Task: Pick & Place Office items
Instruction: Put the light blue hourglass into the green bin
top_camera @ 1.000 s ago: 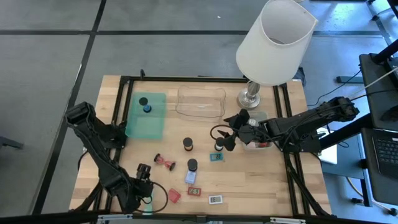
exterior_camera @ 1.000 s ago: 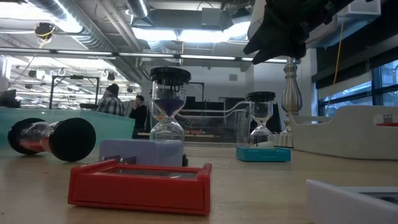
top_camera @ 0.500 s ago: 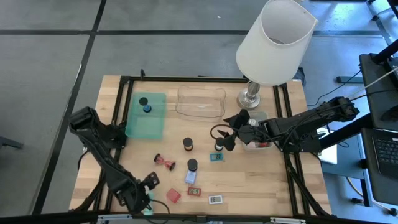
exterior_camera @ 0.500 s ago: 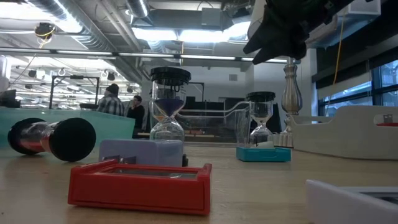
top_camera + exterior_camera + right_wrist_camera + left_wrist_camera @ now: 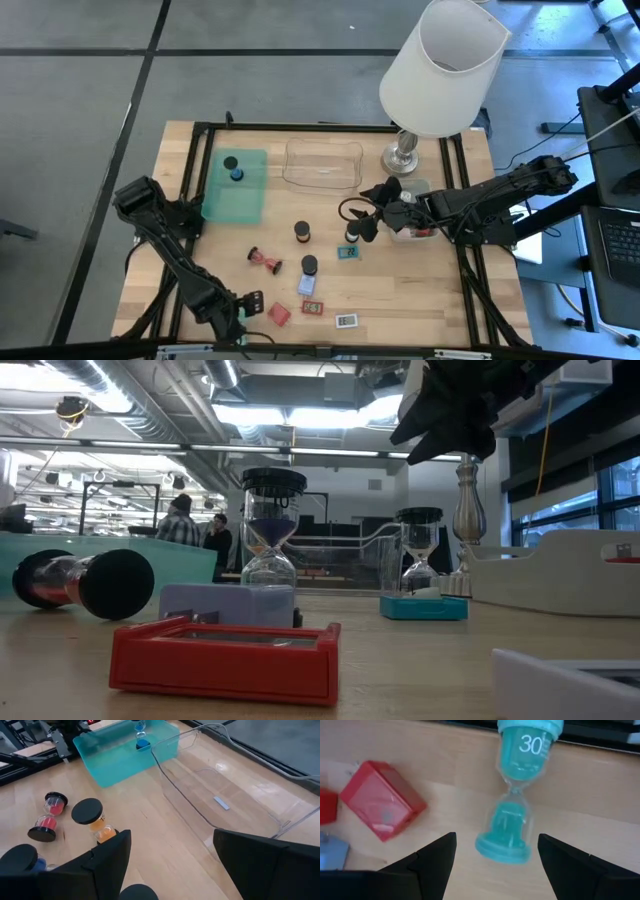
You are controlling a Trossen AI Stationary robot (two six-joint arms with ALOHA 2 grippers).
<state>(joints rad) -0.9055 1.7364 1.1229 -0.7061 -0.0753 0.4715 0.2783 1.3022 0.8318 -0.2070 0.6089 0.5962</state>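
A teal hourglass (image 5: 512, 802) marked 30 lies on its side on the wood near the table's front left, with a red block (image 5: 380, 800) beside it. My left gripper (image 5: 496, 840) hangs open just above it, pointing steeply down, one finger on either side of the hourglass's near end and clear of it. In the high view this gripper (image 5: 247, 305) covers most of the hourglass. My right gripper (image 5: 372, 212) waits open above the table's right middle, over a small hourglass (image 5: 352, 233). More office items lie between them: an orange hourglass (image 5: 301, 232), a red one (image 5: 265, 260) on its side, a blue block (image 5: 307, 286).
A green tray (image 5: 240, 200) holding a blue hourglass (image 5: 232, 168) stands at the far left, with a clear tray (image 5: 322, 165) to its right and a white-shaded lamp (image 5: 440, 70) at the far right. Small labelled rectangles (image 5: 346, 321) lie near the front edge. People stand in the room beyond.
My left gripper has moved toward the table's near edge and sunk lower, rolling about its own axis until its fingers straddle the teal hourglass. Its fingers have stayed open. The right arm has kept still.
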